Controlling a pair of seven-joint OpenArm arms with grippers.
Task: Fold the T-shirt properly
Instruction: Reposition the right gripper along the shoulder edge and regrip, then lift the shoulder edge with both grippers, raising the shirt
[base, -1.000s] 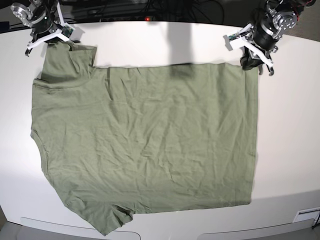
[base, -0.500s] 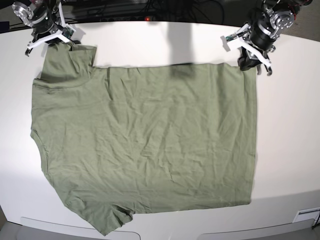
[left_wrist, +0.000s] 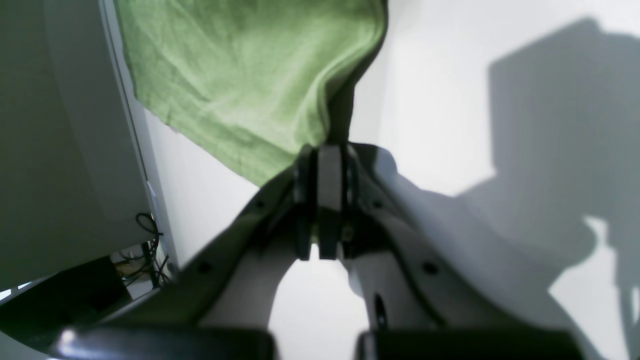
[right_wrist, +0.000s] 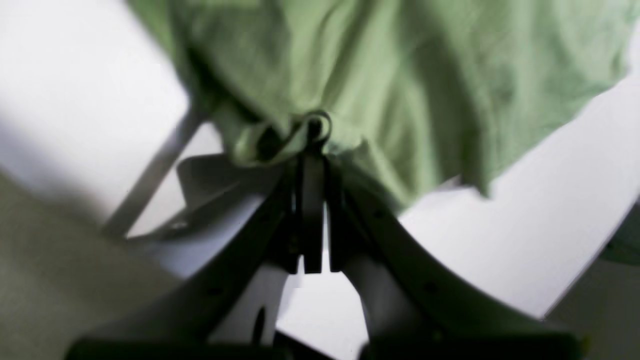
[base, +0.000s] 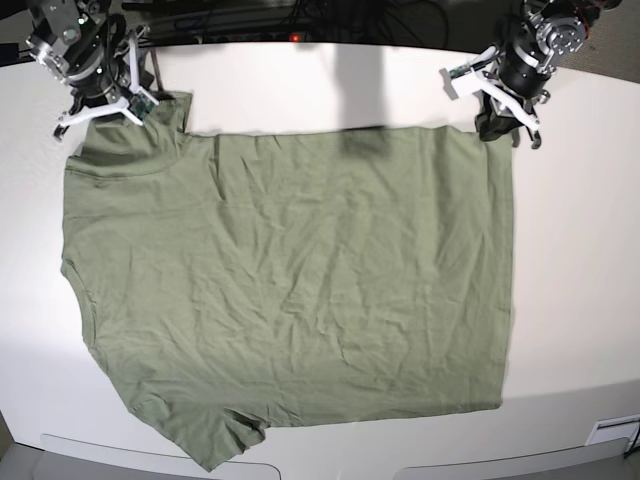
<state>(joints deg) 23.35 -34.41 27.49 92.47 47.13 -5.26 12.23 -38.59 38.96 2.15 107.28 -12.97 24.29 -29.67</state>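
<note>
A: What surrounds the cloth? Anything in the way?

B: A smooth white table (base: 300, 85) bears it all; dark cables (base: 250, 20) bunch along the far edge, and a pale box-like fitting (base: 612, 432) sits at the near corner on the left arm's side; nothing lies on the shirt itself.

A: And the shirt?

B: The wrinkled sage-green short-sleeved cotton T-shirt (base: 300, 280) lies spread flat across the middle of the table, one sleeve at the near edge, the other at the far corner under the right arm; its hem runs straight along the left arm's side.

A: The fingers?

B: The left gripper (left_wrist: 325, 150) has its jaws pressed together on the far hem corner; the green cloth rises in a fold from between the pads (seen plainly in the left wrist view). The right gripper (right_wrist: 312, 130) is likewise clamped tight, a small curl of the sleeve's hemmed edge pinched at its tips; that view is blurred.

A: Textures?

B: The cloth is matte and finely creased; the fingers (base: 465, 75) are black; the table is glossy enough to hold hard shadows.
</note>
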